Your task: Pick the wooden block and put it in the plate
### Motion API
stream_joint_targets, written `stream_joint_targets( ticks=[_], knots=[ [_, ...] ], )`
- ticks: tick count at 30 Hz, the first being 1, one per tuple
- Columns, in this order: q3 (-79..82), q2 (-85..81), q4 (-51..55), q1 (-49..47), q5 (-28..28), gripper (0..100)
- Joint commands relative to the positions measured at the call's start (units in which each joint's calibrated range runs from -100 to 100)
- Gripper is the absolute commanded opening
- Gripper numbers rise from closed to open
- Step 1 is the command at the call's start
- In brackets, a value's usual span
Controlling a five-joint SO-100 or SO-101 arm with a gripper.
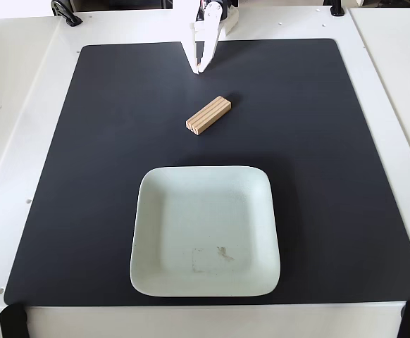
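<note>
The wooden block (pixel 208 115) is a small light-tan bar with grooves on its end face. It lies at a slant on the black mat, a little above the plate. The plate (pixel 145 211) is a large pale mint-white square with rounded corners, a raised rim and a faint smudge low in its middle. It is empty. My white gripper (pixel 198 69) hangs at the top middle of the fixed view, above and slightly left of the block, apart from it. Its fingertips point down and stand close together, with nothing between them.
A black mat (pixel 85 176) covers most of the white table (pixel 15 141). Black clamps sit at the lower corners (pixel 13 322) and at the table's top edge (pixel 65 13).
</note>
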Motion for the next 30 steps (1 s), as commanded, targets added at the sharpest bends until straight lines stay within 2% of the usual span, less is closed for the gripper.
stream_joint_targets(
  ticks=[1, 9, 13, 18, 26, 30],
  knots=[
    [0.3, 0.1, 0.3, -0.4, 0.2, 1],
    [-0.9, 0.6, 0.3, -0.3, 0.2, 1],
    [-9.5, 4.0, 0.3, -0.3, 0.2, 1],
    [-21.8, 16.4, -0.7, -2.2, 0.2, 1],
    [-31.5, 40.8, -24.6, -1.5, -0.2, 1],
    [-33.9, 53.7, -32.5, -1.4, -0.4, 1]
  ],
)
